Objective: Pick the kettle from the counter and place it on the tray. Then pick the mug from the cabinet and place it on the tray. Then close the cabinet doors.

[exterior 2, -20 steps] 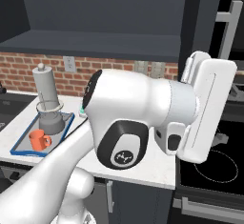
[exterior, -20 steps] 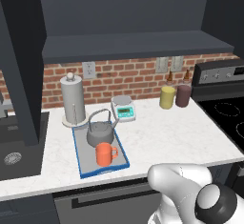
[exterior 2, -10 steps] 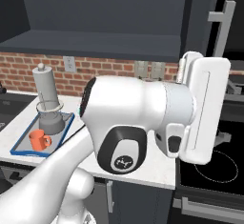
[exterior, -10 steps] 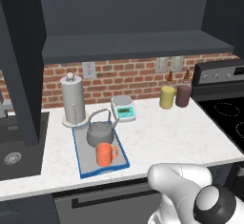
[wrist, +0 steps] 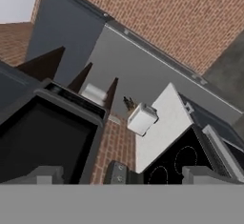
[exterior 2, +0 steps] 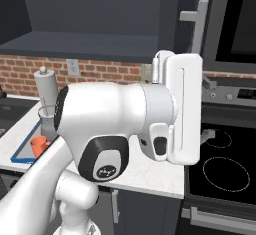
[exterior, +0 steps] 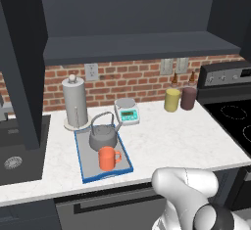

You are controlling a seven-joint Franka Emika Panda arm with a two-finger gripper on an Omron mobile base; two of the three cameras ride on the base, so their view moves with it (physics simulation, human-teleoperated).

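Kettle and mug both on the tray!

The kettle [exterior: 103, 136] sits at the back of the tray [exterior: 82, 165], the orange mug [exterior: 108, 158] just in front of it, on the counter [exterior: 176, 136]. The cabinet [exterior: 132, 43] above stands open, shelf dark. Gripper [wrist: 121, 174] fingers spread wide apart, holding nothing.

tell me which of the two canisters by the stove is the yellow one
The yellow canister is the one farther from the stove, on the side toward the white scale. The maroon canister stands right beside the stove's edge.
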